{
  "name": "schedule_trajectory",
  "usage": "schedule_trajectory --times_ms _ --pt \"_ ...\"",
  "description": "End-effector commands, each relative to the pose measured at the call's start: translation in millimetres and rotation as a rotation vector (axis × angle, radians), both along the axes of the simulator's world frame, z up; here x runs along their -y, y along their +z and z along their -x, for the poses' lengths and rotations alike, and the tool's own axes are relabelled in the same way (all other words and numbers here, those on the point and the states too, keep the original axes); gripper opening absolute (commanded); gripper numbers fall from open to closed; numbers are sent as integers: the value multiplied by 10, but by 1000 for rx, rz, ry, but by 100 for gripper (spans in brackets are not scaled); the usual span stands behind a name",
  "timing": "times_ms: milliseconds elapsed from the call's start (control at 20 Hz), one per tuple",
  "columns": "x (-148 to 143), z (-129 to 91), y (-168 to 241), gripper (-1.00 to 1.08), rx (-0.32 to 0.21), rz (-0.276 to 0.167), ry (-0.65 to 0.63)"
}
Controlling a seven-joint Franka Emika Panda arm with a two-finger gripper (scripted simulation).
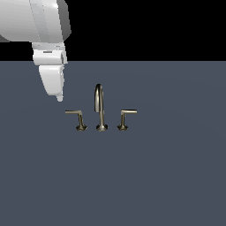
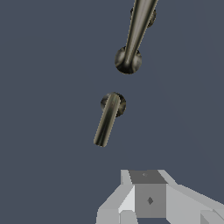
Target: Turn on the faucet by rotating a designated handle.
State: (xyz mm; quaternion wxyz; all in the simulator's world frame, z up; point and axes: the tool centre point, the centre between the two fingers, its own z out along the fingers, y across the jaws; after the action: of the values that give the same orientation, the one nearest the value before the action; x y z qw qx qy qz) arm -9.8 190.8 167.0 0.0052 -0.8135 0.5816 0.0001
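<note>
The faucet (image 1: pixel 101 108) stands on the grey floor, with a tall arched spout (image 1: pixel 99 103) between two lever handles. The designated handle (image 1: pixel 75 114) is the one at the exterior view's left, its thin arm pointing left from a flared post. My gripper (image 1: pixel 59 98) hangs above and to the left of that arm's tip, apart from it. Its fingers look pressed together and hold nothing. In the wrist view the designated handle (image 2: pixel 107 120) lies ahead of the gripper (image 2: pixel 148 175), with the spout (image 2: pixel 138 30) beyond it.
The mirror-image handle (image 1: pixel 126 114) stands at the exterior view's right of the spout, its arm pointing right. In the wrist view it (image 2: pixel 152 17) is mostly hidden behind the spout. Flat grey floor (image 1: pixel 167 176) lies all around the faucet.
</note>
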Motion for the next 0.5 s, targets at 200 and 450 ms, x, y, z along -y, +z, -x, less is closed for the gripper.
schedule_trajectory --times_ms 200,450 --pt "32 -347 -343 -100 -2 7 -136" --pt "77 -566 -551 -100 -4 9 -221"
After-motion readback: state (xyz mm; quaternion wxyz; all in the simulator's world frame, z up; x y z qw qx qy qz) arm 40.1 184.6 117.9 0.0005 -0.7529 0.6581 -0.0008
